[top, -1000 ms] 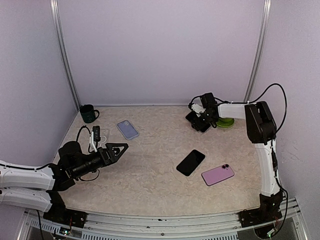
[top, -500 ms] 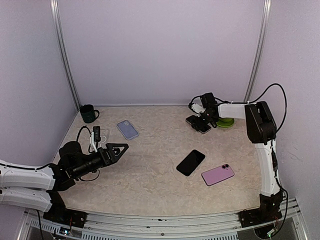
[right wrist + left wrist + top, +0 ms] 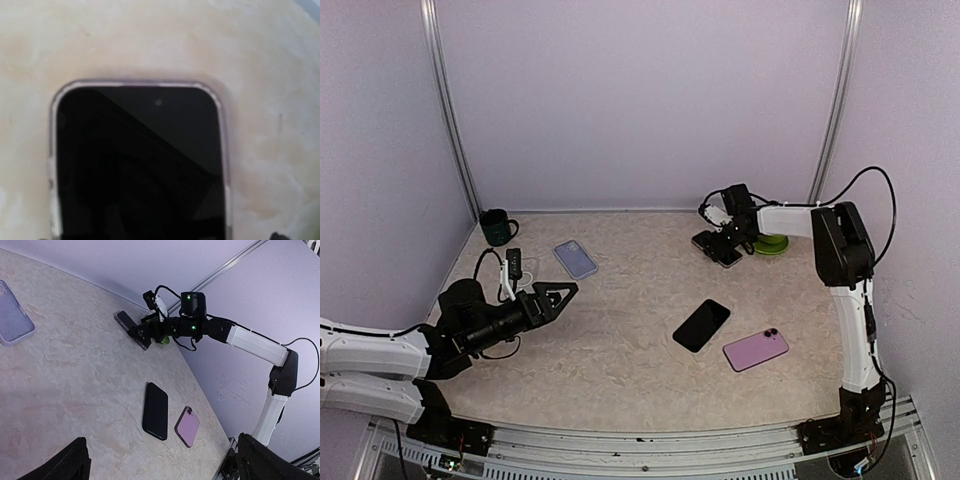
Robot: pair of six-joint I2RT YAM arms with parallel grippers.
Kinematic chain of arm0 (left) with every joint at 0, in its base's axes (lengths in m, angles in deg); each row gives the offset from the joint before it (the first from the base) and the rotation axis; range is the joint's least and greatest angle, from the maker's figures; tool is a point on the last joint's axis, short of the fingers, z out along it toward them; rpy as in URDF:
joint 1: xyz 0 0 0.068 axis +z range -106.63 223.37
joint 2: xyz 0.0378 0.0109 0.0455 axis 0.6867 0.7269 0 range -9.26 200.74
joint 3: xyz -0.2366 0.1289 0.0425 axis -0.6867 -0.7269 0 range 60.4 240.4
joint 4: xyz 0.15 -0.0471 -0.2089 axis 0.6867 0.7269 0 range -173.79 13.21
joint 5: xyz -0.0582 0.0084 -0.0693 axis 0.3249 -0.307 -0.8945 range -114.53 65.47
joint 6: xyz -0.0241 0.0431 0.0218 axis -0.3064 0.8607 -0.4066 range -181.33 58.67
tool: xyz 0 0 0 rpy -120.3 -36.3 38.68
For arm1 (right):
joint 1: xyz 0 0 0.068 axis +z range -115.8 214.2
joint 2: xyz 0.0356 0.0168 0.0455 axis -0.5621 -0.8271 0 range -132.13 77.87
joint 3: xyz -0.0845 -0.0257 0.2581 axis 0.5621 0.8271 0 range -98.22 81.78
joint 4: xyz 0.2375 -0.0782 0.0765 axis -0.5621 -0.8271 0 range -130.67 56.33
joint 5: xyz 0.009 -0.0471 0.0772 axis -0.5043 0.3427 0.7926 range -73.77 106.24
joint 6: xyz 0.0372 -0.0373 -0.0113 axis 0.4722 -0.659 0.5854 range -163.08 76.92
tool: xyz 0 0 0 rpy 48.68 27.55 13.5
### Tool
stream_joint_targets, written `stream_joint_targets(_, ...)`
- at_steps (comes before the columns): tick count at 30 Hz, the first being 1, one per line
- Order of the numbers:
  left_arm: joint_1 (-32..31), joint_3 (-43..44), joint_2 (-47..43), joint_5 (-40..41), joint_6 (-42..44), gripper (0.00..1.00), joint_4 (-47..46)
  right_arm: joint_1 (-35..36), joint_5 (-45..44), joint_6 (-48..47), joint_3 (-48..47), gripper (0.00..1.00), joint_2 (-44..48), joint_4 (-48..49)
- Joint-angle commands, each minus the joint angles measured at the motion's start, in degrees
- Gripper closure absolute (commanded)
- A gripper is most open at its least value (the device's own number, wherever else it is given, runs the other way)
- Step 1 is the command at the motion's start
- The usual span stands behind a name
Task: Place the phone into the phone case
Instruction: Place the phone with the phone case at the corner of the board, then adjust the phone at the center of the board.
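A black-screened phone (image 3: 137, 165) lies in a clear-rimmed case on the table at the far right (image 3: 717, 249). My right gripper (image 3: 727, 236) is right over its middle; its fingers do not show clearly. It also shows in the left wrist view (image 3: 144, 332), with that phone (image 3: 126, 321) beside it. A bare black phone (image 3: 701, 325) and a pink phone lie mid-right. An empty lavender case (image 3: 575, 259) lies at the far left. My left gripper (image 3: 558, 296) hovers open and empty at the left, well away from all of them.
A dark green mug (image 3: 498, 227) stands at the far left corner. A black device with a white cable (image 3: 512, 266) lies near the left arm. A green dish (image 3: 771, 243) sits just behind the right gripper. The walls close off three sides.
The cased phone under my right gripper has gone from tilted up to lying flatter on the table. The left arm has barely moved.
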Motion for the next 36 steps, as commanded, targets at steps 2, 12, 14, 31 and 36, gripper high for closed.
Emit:
stream_joint_targets(2, 0.71, 2.1, -0.15, 2.21, -0.03, 0.01, 0.25, -0.71, -1.46, 4.37, 2.63, 0.03, 8.44, 1.58)
stream_joint_targets(12, 1.53, 2.35, 0.26, 5.86, -0.35, 0.01, 1.41, -0.47, -0.23, 26.26, 21.63, 0.0, 24.9, 16.4)
stream_joint_targets(14, 1.66, 2.27, 0.5, 6.35, -0.64, 0.01, 1.35, -0.59, 2.04, 29.66, 25.8, 0.0, 28.2, 19.47)
stream_joint_targets(31, 2.15, 1.25, -0.63, 17.11, -4.77, 0.01, 6.82, -0.72, 8.44, 35.94, 40.88, 0.01, 40.93, 23.51)
stream_joint_targets(36, 2.13, 2.6, -0.75, 22.28, -6.32, 0.01, 11.41, 0.07, 8.64, 36.07, 43.09, 0.01, 41.6, 21.4)
